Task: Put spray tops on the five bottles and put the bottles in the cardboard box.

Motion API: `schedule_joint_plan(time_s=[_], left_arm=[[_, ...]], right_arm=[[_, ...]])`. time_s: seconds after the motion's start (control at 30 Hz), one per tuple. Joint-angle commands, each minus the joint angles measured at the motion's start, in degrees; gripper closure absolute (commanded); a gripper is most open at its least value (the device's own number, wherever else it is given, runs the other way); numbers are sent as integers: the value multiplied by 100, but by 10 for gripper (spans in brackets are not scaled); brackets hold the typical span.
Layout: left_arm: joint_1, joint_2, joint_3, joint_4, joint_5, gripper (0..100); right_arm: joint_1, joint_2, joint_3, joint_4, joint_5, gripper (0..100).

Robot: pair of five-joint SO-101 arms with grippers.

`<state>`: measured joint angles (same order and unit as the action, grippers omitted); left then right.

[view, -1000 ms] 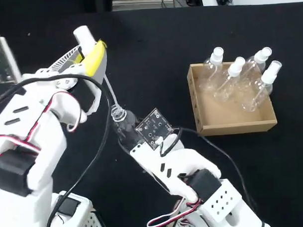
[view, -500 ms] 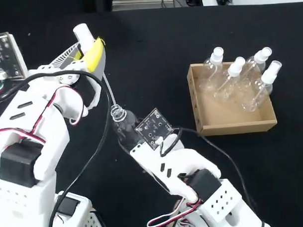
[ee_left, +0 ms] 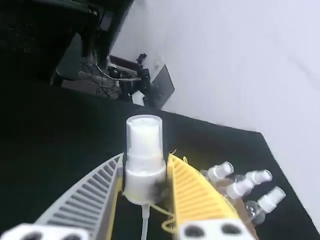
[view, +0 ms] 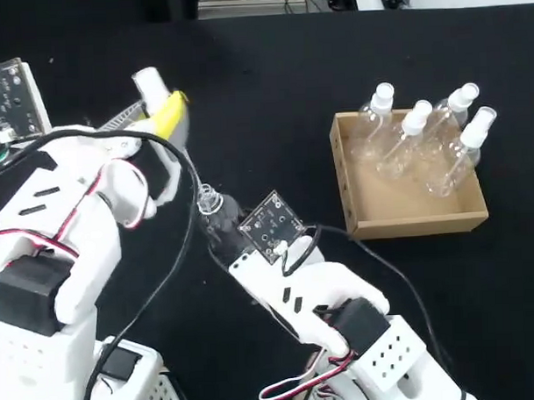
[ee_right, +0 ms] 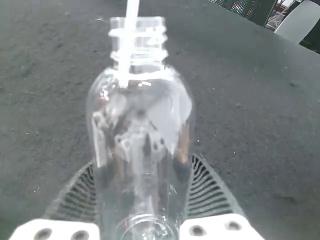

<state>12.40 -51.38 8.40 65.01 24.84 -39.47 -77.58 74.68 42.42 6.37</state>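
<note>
Four in cardboard box [view: 386,203] at 3 o'clock; capping the fifth. Clamping bottle [view: 211,206] at centre in right end effector [ee_right: 145,172], pinching spray top [ee_left: 144,140] at 10 o'clock in left end effector [ee_left: 145,177]; next, likely lowering straight.

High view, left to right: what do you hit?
spray top → open bottle → box holding four capped bottles
</note>
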Motion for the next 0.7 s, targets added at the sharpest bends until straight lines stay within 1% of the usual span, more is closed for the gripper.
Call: schedule_joint_plan(time_s=[0.0,0.1,0.17,0.23,0.37,0.43,0.5,0.6,0.67], left_arm=[[558,-88,110,290,185,949],[673,-88,295,580,193,948],[673,-88,356,721,193,914],[673,-88,356,1002,193,827],[673,-97,321,1547,202,607],[673,-97,295,1714,202,535],[673,-149,295,1785,202,510],[681,-501,295,1749,202,512],[681,-818,295,1741,202,512]], right_arm=[[-35,-180,-40,-132,-44,988],[-35,-180,-40,-132,-44,988],[-35,-180,-40,-132,-44,988],[-35,-180,-40,-132,-44,988],[-35,-180,-40,-132,-44,988],[-35,-180,-40,-132,-44,988],[-35,-180,-40,-132,-70,988],[-35,-189,-57,-132,-97,988],[123,-189,-101,-141,-246,988]])
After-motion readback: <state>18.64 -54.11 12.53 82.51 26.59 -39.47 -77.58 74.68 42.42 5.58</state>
